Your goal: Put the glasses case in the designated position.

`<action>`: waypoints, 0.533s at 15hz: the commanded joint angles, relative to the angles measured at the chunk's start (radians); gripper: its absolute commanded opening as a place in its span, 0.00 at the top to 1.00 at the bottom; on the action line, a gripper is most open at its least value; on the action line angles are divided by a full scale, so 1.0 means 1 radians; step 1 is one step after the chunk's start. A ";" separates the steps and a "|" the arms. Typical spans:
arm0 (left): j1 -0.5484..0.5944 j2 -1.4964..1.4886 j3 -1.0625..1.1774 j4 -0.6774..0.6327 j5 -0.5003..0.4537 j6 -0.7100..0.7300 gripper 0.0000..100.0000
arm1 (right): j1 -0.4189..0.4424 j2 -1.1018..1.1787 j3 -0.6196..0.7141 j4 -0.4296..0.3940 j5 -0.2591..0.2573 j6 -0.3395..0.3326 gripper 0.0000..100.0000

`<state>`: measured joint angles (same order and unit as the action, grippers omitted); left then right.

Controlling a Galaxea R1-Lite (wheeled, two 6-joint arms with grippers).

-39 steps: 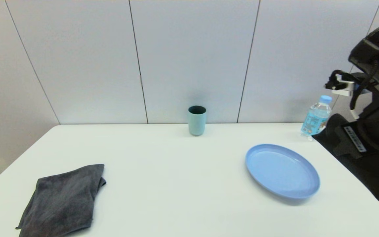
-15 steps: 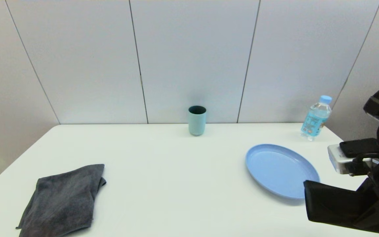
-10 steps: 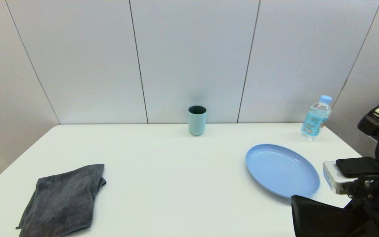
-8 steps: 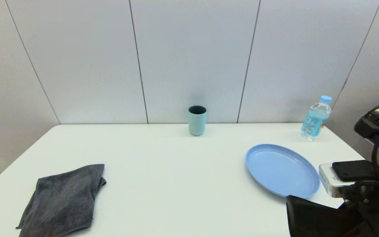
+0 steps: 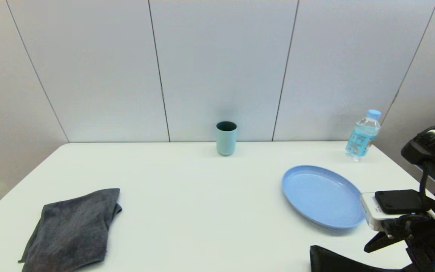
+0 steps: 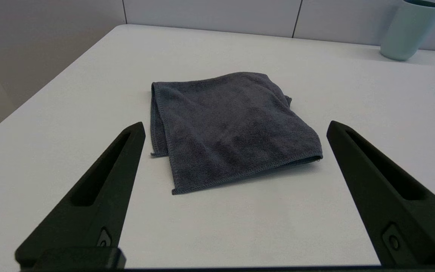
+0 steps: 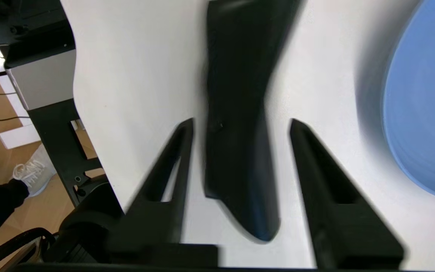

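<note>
Glasses case (image 7: pixel 240 113) between spread right claw (image 7: pixel 242 126) fingers; no legible writing.

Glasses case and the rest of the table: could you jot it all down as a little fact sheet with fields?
glasses case: black glasses case lying on the white table, near its front edge beside the blue plate
right gripper: right gripper with jaws open, one on each side of the case, not touching it
left gripper: left gripper open, low over the table short of the grey cloth
other items: teal cup and water bottle standing by the wall
</note>
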<state>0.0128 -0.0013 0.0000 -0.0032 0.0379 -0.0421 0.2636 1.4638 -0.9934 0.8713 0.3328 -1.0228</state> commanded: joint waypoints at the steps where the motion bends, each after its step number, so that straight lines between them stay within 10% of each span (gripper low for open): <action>1: 0.001 0.001 0.000 -0.001 0.000 -0.001 0.00 | -0.012 -0.019 -0.001 0.005 0.000 -0.003 0.00; 4: 0.001 0.001 0.000 0.002 0.000 -0.001 0.00 | -0.024 -0.103 -0.016 -0.028 0.008 0.087 0.00; 8: 0.000 0.001 0.000 0.002 0.000 -0.001 0.00 | -0.040 -0.250 0.030 -0.149 -0.004 0.543 0.00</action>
<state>0.0123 -0.0013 0.0000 -0.0036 0.0374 -0.0423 0.2304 1.3291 -0.9985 0.7802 0.3338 -0.7423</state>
